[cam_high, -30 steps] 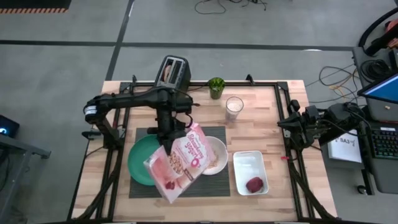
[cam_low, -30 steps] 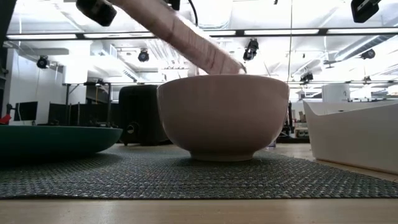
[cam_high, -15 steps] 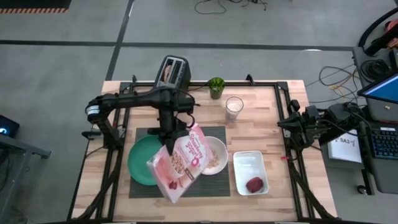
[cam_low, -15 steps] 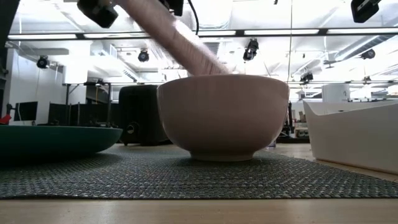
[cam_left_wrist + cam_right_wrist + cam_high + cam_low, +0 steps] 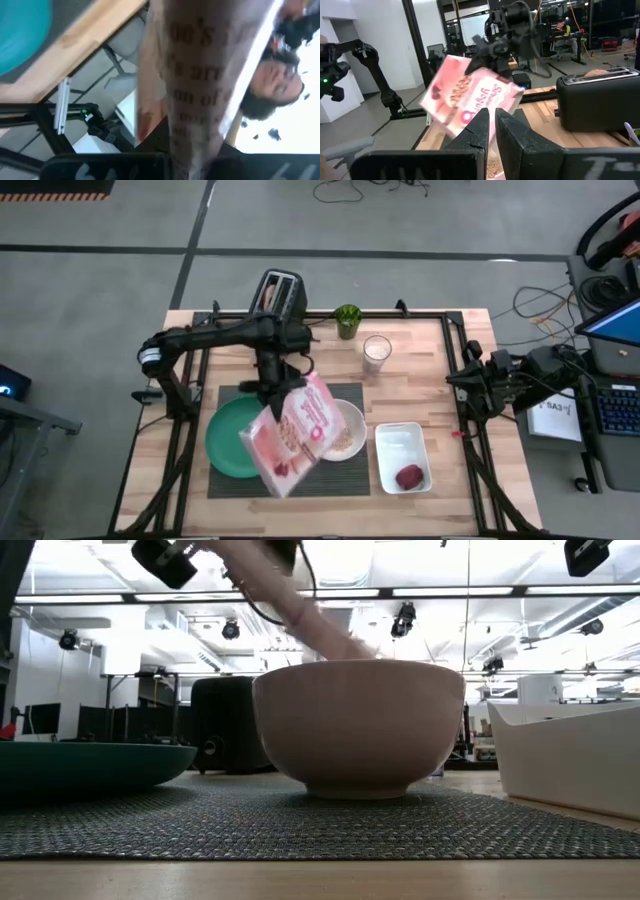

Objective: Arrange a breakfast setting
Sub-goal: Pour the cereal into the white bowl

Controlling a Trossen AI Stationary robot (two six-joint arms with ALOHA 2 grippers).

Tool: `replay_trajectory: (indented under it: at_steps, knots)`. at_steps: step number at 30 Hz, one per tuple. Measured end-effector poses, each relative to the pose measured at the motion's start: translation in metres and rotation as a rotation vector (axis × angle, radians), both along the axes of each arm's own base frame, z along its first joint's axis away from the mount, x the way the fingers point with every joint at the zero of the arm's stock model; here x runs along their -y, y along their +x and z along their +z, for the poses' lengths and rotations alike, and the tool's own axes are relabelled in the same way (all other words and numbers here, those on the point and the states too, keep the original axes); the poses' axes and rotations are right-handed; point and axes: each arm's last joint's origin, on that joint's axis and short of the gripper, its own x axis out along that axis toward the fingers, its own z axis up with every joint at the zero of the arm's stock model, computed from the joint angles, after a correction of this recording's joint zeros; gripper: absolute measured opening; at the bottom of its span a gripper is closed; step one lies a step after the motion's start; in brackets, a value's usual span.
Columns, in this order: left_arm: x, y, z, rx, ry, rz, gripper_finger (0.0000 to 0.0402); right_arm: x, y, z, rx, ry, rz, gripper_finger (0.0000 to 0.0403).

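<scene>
Left gripper [image 5: 272, 402] has tipped the pink cereal box [image 5: 293, 435] back from the white bowl [image 5: 347, 432]

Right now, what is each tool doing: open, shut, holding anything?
Left tool: shut on the pink cereal box, tilted above the white bowl.
Right tool: shut, empty, parked at the table's right edge.

The left gripper [image 5: 275, 392], fingers clamped, reaches over the table's middle, wrist apparently tilted. The right gripper [image 5: 491, 131] waits closed at the right edge.
</scene>
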Motion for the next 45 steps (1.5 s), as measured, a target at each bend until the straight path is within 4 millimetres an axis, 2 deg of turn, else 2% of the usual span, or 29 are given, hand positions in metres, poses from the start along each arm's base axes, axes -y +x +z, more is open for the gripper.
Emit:
replay_trajectory:
  at_steps: [3,12,15,25,28,31,41,45]
  knots:
    - [0.0029,-0.0021,0.0019,-0.041,-0.013,0.007,0.0000,0.0000,0.0000,0.0000,0.000,0.000,0.000,0.0022]
    - [0.0027,-0.0012,0.0022,-0.011,-0.033,0.001,0.0000,0.0000,0.0001,-0.0001,0.000,-0.002,0.000,0.0022]
    - [0.0016,-0.0011,0.0022,-0.070,-0.055,0.031,0.0000,0.0000,0.0001,-0.0001,0.000,-0.003,-0.001,0.0022]
    - [-0.0005,-0.0027,0.0041,0.016,-0.045,0.005,0.0000,0.0000,0.0001,-0.0001,0.000,-0.002,-0.001,0.0022]
    - [-0.0042,-0.0032,0.0048,-0.071,-0.061,0.055,0.0000,0.0000,0.0001,-0.0001,0.000,-0.002,-0.001,0.0022]
    - [-0.0041,-0.0047,0.0053,0.074,0.023,-0.012,0.0000,0.0000,0.0001,-0.0001,0.000,-0.001,-0.001,0.0022]
    - [-0.0033,-0.0055,0.0010,-0.051,0.003,0.032,0.0000,0.0000,0.0000,-0.0001,0.000,0.000,-0.001,0.0022]
    - [-0.0016,-0.0073,0.0050,0.080,0.053,-0.031,0.0000,0.0000,0.0000,-0.0001,0.000,0.001,-0.001,0.0022]
